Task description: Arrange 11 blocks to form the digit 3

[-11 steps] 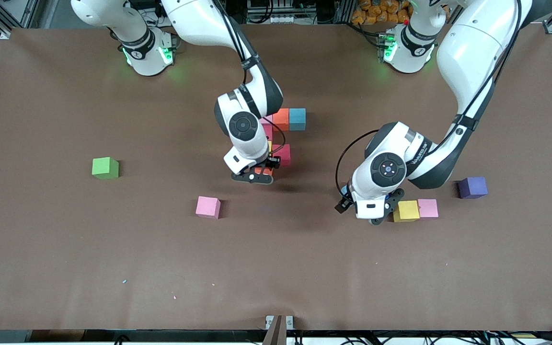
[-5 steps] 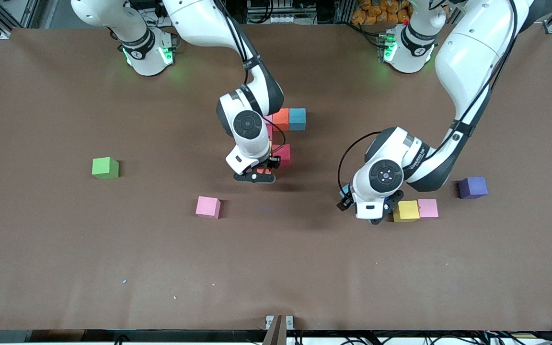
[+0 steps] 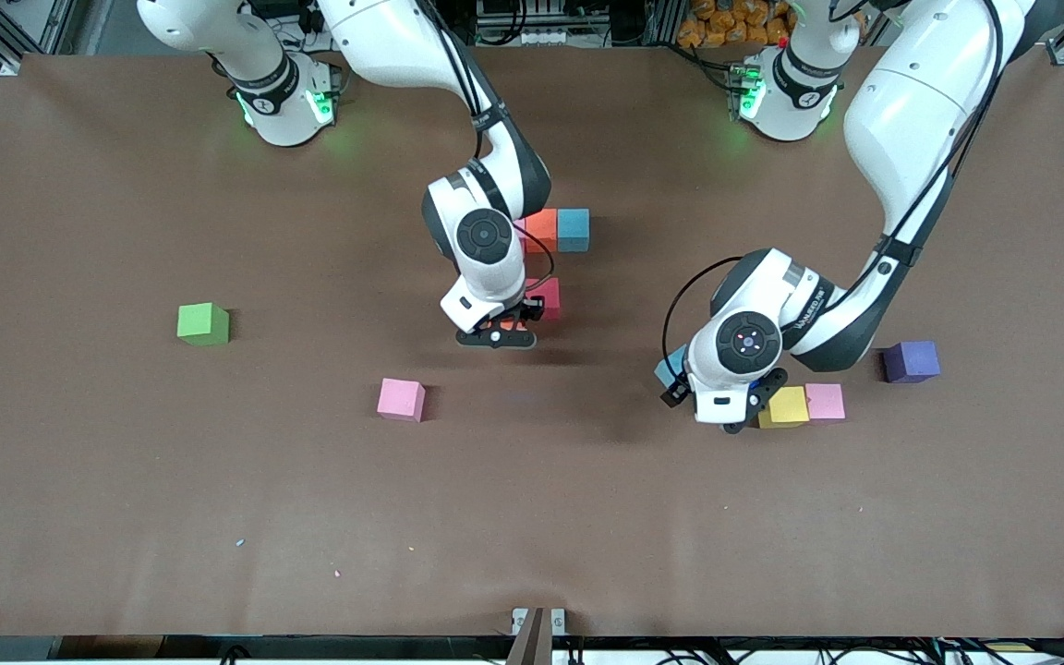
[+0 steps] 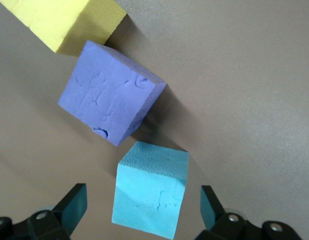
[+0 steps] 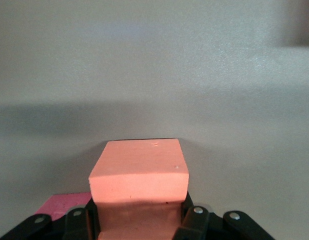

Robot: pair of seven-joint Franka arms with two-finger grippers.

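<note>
Between my right claw (image 5: 139, 220) pads: one orange block (image 5: 139, 172), clenched, over the surface (image 3: 218, 499) just beside the dark red block (image 3: 549, 296) of the partial digit 3 (image 3: 555, 231). I should seat it flush, square to its neighbours. Left claw (image 4: 144, 212): released, above a light blue block (image 4: 150, 195); purple block (image 4: 110, 105) at its 11 o'clock. Containers: none.

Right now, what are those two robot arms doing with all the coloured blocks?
They're building a figure from blocks. The right gripper holds an orange block, beside the started figure mid-table. The left gripper is open above a light blue block, not gripping yet, near a purple block and a yellow block. A pink block and a green cube sit apart.
</note>
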